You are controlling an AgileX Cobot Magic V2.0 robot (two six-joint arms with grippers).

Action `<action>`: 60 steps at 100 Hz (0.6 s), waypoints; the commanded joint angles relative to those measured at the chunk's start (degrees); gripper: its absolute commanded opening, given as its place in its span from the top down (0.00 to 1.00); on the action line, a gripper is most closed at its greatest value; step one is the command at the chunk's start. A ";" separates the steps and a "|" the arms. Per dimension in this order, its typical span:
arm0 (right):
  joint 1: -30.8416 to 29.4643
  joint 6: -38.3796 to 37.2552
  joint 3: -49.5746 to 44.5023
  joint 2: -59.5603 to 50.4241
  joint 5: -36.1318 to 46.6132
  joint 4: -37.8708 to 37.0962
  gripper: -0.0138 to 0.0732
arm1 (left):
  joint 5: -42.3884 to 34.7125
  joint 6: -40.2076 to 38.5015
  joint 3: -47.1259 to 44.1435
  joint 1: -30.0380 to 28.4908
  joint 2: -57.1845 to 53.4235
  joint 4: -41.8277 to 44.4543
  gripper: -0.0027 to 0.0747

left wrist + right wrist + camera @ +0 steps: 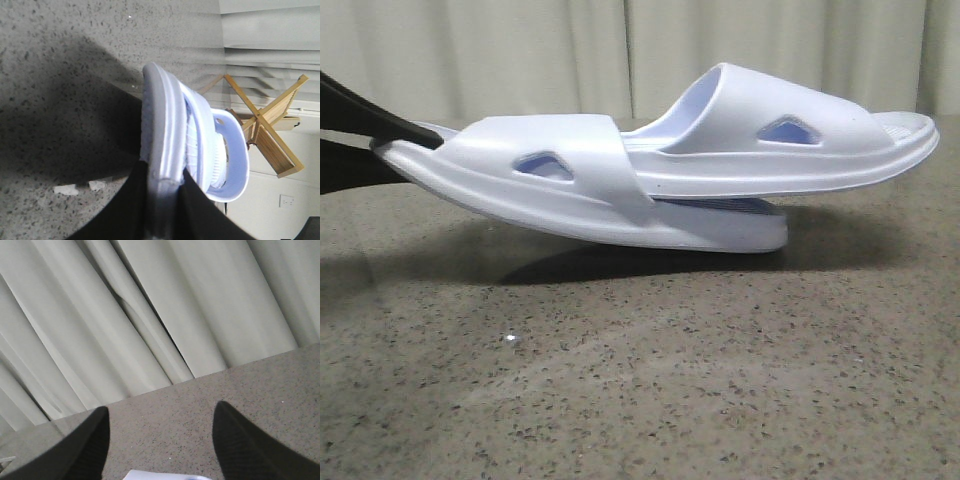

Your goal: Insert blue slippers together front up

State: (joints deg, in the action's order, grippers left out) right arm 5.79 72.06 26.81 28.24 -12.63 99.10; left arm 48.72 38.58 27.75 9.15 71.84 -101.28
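Observation:
Two pale blue-white slippers lie nested on the speckled table. The lower slipper [570,195] is tilted, its left end raised off the table. The upper slipper [790,135] passes under the lower one's strap and sticks out to the right. My left gripper [390,140] is shut on the lower slipper's left end; in the left wrist view [165,182] its black fingers [125,210] clamp the sole edge of that slipper [162,130]. My right gripper [160,415] is open and empty above the table; a sliver of a slipper [160,475] shows below it.
The speckled stone table [640,380] extends toward the front. Pale curtains [520,50] hang behind it. A wooden folding rack [270,125] stands beyond the table in the left wrist view. Small white scraps [67,189] lie on the table.

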 commanded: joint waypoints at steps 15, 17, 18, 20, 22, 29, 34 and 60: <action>0.14 0.94 1.97 0.13 -0.91 0.11 0.40 | 2.24 3.86 1.49 0.48 1.09 -3.69 0.94; 0.14 0.94 1.97 0.13 -0.91 0.11 0.40 | 1.84 3.99 1.49 0.48 1.27 -3.69 0.93; 0.14 0.94 1.97 0.13 -0.91 0.11 0.40 | 1.72 4.13 1.49 0.48 1.23 -3.69 0.92; 0.14 0.94 1.97 0.13 -0.91 0.11 0.40 | 1.30 4.26 1.49 0.48 1.33 -3.69 0.91; 0.14 0.94 1.97 0.13 -1.01 0.11 0.40 | 0.72 4.61 1.49 0.48 1.32 -3.69 0.89; 0.14 0.94 1.97 0.13 -1.02 0.11 0.40 | -0.09 5.65 1.49 0.48 1.32 -3.69 0.81; 0.14 0.94 1.97 0.13 -1.02 0.11 0.40 | -0.21 6.38 1.49 0.48 1.32 -3.80 0.72; 0.14 0.94 1.97 0.13 -1.02 0.11 0.40 | -2.68 8.55 1.49 0.48 1.32 -3.92 0.32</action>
State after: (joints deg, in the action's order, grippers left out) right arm 5.79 72.06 26.81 28.24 -12.63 99.10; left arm 44.91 46.19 27.75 9.15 74.02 -101.92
